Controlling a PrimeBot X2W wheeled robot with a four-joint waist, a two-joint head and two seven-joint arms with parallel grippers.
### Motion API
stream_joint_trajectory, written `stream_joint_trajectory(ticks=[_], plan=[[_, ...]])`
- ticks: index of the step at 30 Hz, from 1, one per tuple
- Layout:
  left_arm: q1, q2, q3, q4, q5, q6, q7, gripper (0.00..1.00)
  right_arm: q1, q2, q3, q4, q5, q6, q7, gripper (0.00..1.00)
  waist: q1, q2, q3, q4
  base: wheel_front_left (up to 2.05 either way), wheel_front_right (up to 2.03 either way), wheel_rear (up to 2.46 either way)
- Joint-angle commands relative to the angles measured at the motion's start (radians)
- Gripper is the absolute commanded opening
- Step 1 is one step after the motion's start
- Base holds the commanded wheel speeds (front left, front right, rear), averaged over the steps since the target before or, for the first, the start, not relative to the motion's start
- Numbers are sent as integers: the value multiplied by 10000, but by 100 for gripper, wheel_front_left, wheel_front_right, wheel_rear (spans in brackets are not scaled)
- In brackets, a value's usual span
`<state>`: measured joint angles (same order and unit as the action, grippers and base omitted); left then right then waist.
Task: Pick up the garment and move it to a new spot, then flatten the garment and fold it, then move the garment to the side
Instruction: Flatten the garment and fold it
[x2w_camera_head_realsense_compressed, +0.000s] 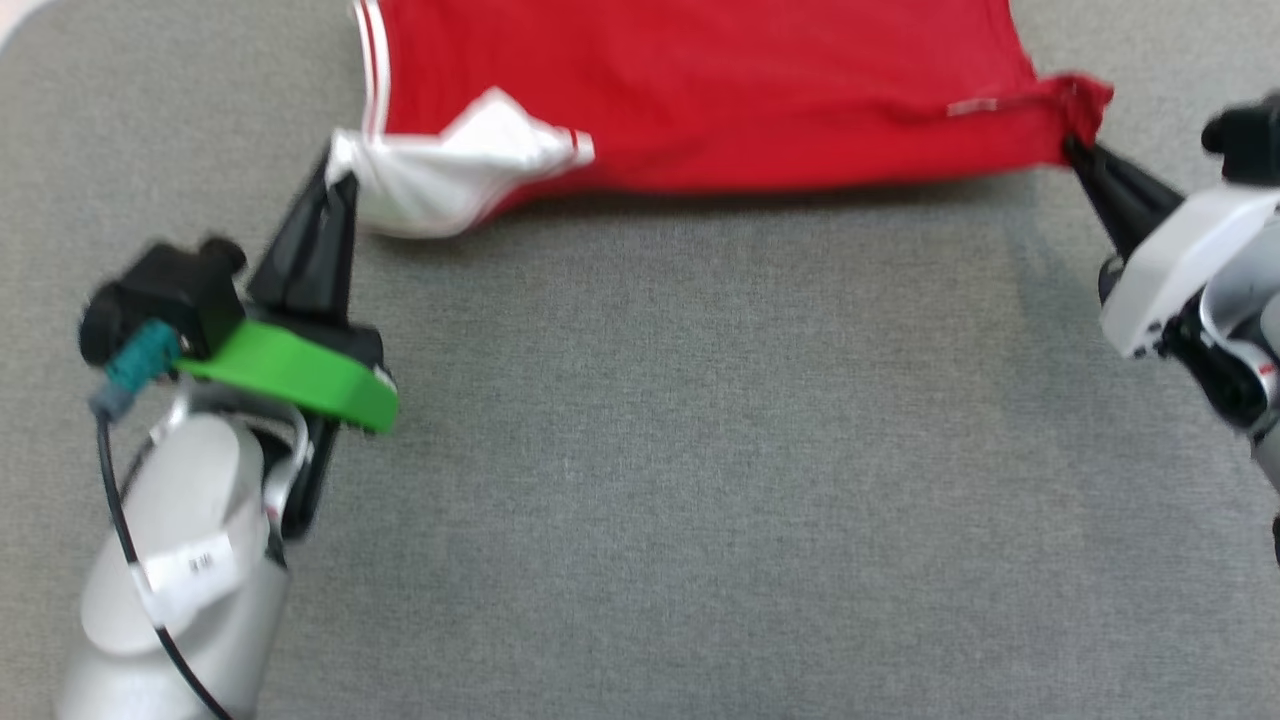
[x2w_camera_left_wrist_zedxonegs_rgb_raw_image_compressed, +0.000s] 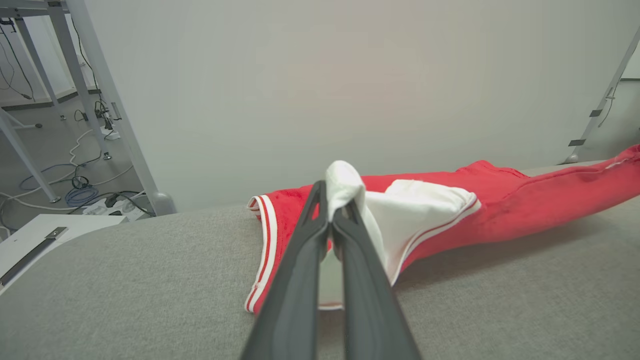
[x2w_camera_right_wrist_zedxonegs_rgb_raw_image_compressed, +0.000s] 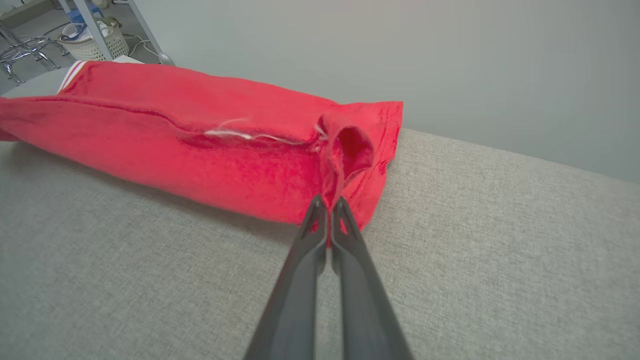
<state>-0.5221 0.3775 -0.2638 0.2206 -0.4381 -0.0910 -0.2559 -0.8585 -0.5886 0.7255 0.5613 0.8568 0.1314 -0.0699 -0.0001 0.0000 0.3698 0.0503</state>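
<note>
The red garment (x2w_camera_head_realsense_compressed: 720, 90) hangs stretched between my two grippers over the grey table (x2w_camera_head_realsense_compressed: 640, 450), its near edge lifted and casting a shadow. My left gripper (x2w_camera_head_realsense_compressed: 338, 180) is shut on the white sleeve (x2w_camera_head_realsense_compressed: 450, 170) at the garment's left end; in the left wrist view the sleeve (x2w_camera_left_wrist_zedxonegs_rgb_raw_image_compressed: 415, 210) bunches over the gripper (x2w_camera_left_wrist_zedxonegs_rgb_raw_image_compressed: 332, 200). My right gripper (x2w_camera_head_realsense_compressed: 1075, 148) is shut on the red hem corner (x2w_camera_head_realsense_compressed: 1085, 100) at the right end. In the right wrist view the gripper (x2w_camera_right_wrist_zedxonegs_rgb_raw_image_compressed: 328, 202) pinches a fold of the red garment (x2w_camera_right_wrist_zedxonegs_rgb_raw_image_compressed: 200, 145).
The grey fabric table (x2w_camera_right_wrist_zedxonegs_rgb_raw_image_compressed: 475, 240) stretches wide toward me. Beyond its far edge stands a pale wall (x2w_camera_left_wrist_zedxonegs_rgb_raw_image_compressed: 350, 75). Metal frame legs (x2w_camera_left_wrist_zedxonegs_rgb_raw_image_compressed: 105, 95) and floor cables (x2w_camera_left_wrist_zedxonegs_rgb_raw_image_compressed: 80, 190) lie off the table's left side, and a basket (x2w_camera_right_wrist_zedxonegs_rgb_raw_image_compressed: 92, 45) sits on the floor.
</note>
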Motion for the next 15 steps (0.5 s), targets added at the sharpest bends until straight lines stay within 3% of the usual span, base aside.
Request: stream_joint_trajectory(ticks=[1,15], plan=[[450,-103,82,-72,29,106,-58,0,379,-108,-1,-117,164,-7,-72,0,1,0,-956,36,0,0,0],[4882,-215,-2,24,-507,238,8,0,4180,-802,282,-1176,758,-7,319,0,1,0,-2809,-95,0,0,0]])
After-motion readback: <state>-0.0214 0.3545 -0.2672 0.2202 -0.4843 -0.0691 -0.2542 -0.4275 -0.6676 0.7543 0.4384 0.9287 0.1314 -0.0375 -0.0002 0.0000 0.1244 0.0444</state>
